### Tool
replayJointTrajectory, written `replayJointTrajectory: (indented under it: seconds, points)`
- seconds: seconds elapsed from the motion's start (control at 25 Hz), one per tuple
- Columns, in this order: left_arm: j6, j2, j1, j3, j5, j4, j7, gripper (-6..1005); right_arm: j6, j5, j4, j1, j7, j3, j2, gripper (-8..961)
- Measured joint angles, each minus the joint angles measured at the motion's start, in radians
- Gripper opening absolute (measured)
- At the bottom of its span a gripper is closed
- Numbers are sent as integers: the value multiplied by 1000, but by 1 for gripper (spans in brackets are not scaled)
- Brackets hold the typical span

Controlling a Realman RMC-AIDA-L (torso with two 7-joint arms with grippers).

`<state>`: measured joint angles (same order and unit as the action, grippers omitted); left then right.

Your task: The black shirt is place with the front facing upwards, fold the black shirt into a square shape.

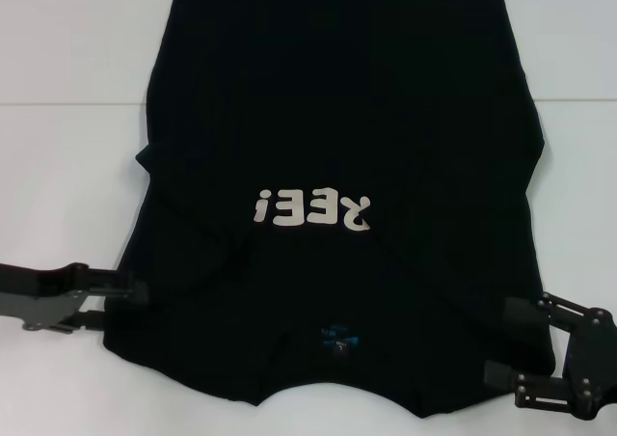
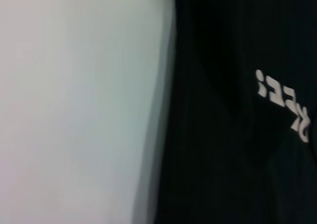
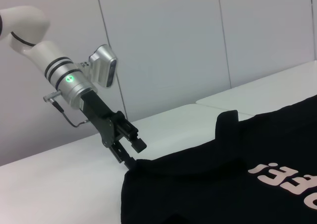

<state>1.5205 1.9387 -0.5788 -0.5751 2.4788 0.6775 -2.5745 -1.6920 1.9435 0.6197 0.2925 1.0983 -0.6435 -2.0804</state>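
Note:
The black shirt (image 1: pixel 337 118) lies flat on the white table (image 1: pixel 67 166), lettering (image 1: pixel 313 207) up, with its collar and blue neck label (image 1: pixel 339 340) nearest me. Both sleeves look folded inward. At the shirt's near left edge my left gripper (image 1: pixel 123 303) is open, its fingers against the cloth border; the right wrist view shows the left gripper (image 3: pixel 134 153) touching that corner. Near the right shoulder, my right gripper (image 1: pixel 511 344) stands open, its fingers straddling the shirt's near right edge. The left wrist view shows only the shirt (image 2: pixel 237 174) beside bare table.
A seam (image 1: pixel 67 98) crosses the white table behind the shirt's middle. Bare table surface lies on both sides of the shirt. A white wall (image 3: pixel 173 45) rises behind the table in the right wrist view.

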Motion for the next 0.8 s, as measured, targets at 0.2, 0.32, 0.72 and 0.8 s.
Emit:
replayJointTrajectory:
  seconds: [0.2,0.32,0.72,0.8]
  points:
    - [-9,-9,2,0,35,7,-11,866,0,0,0,2,1,1,0,931]
    - [-10,-10,0,0,50,12,-24,867,0,-1,0,4,2,2,1,931]
    - [-12,-6,-8,2,60,8,-32,866,0,-1,0,8,2,4,0,931]
    - [-12,-6,-9,0,60,7,-33,867,0,-1,0,9,2,4,0,931]
